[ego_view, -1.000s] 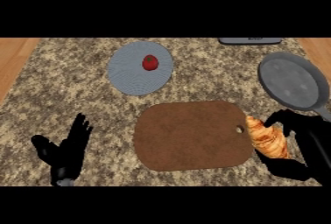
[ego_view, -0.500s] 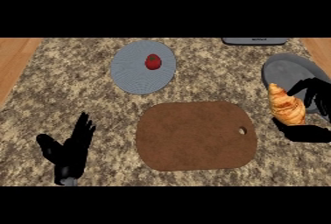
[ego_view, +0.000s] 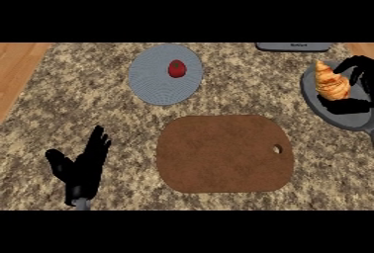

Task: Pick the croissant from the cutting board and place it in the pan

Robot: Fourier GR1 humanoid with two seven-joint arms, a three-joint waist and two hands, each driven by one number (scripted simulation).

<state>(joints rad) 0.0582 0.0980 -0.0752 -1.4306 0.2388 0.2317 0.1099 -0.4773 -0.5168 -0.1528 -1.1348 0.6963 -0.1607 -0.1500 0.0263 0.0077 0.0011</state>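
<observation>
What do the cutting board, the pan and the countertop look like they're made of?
Cutting board: probably wood, matte brown with faint mottled grain and a hanging hole. Pan: likely dark grey metal, smooth and dull. Countertop: speckled beige-and-brown pattern suggests granite or similar stone.

You had a speckled stone counter [ego_view: 87,113] carrying a brown cutting board [ego_view: 226,153] at its middle, a grey plate [ego_view: 157,86] beyond it to the left, and a dark pan [ego_view: 325,111] at the right edge.
</observation>
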